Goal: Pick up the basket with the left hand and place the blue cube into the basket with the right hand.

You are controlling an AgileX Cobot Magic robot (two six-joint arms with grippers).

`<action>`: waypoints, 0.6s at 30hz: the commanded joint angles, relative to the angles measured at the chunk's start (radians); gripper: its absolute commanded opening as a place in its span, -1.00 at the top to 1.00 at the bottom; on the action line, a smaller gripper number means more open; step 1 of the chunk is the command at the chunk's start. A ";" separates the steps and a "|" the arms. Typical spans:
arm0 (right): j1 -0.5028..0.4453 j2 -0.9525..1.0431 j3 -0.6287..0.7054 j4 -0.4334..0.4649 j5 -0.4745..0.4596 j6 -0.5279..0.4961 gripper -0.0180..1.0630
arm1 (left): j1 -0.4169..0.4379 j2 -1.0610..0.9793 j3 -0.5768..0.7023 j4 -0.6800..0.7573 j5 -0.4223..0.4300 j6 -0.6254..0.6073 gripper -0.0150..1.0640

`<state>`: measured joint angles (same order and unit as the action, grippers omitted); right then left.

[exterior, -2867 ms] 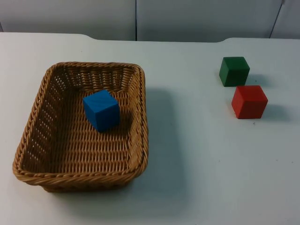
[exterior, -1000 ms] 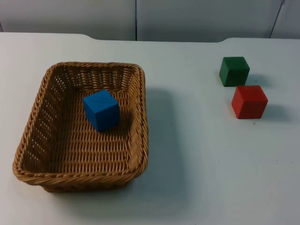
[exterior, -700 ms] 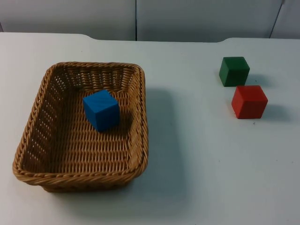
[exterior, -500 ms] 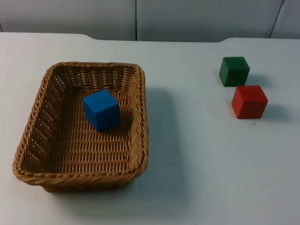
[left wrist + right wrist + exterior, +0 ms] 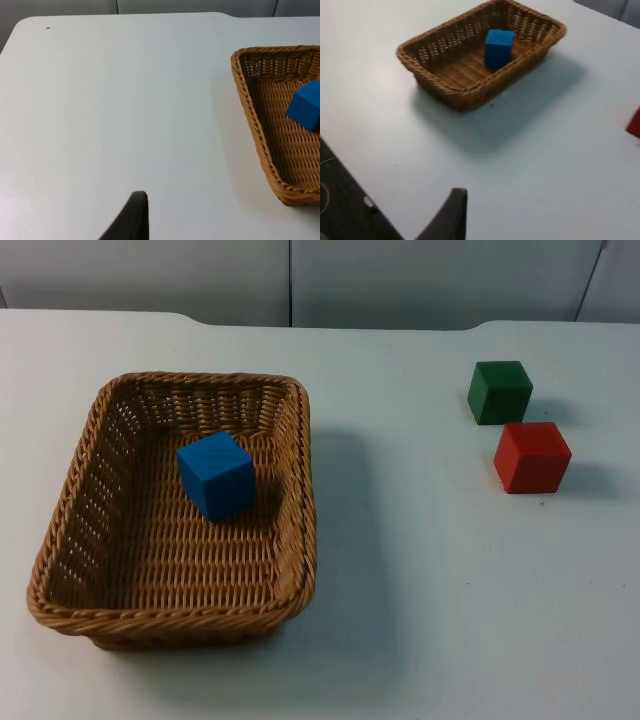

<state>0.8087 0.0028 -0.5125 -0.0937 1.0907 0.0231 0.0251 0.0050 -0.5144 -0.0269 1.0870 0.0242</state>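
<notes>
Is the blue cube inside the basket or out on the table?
Inside. The blue cube sits on the woven bottom of the basket, with the rim all around it.

- Even, bright, diffuse light falls on the white desk [image 5: 420, 570] — no glare spots.
- The basket [image 5: 290, 490] casts a soft shadow toward the desk's right edge; the green cube [image 5: 499, 391] and red cube [image 5: 531, 456] do likewise.
- The right wrist view is slightly soft — the blue cube [image 5: 498, 47] has fuzzy edges.
</notes>
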 commanded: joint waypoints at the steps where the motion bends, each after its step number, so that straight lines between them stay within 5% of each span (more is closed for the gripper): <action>1: -0.073 -0.003 0.006 -0.005 -0.014 0.000 -0.97 | 0.003 -0.005 0.003 -0.012 -0.010 -0.007 -0.98; 13: -0.615 -0.003 0.006 -0.005 -0.014 0.000 -0.97 | 0.003 -0.005 0.003 -0.012 -0.010 -0.007 -0.98; 18: -0.746 -0.003 0.006 -0.005 -0.014 0.000 -0.96 | 0.003 -0.005 0.003 -0.012 -0.010 -0.007 -0.98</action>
<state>0.1101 0.0028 -0.5113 -0.0937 1.0907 0.0231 0.0251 0.0050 -0.5144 -0.0269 1.0870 0.0242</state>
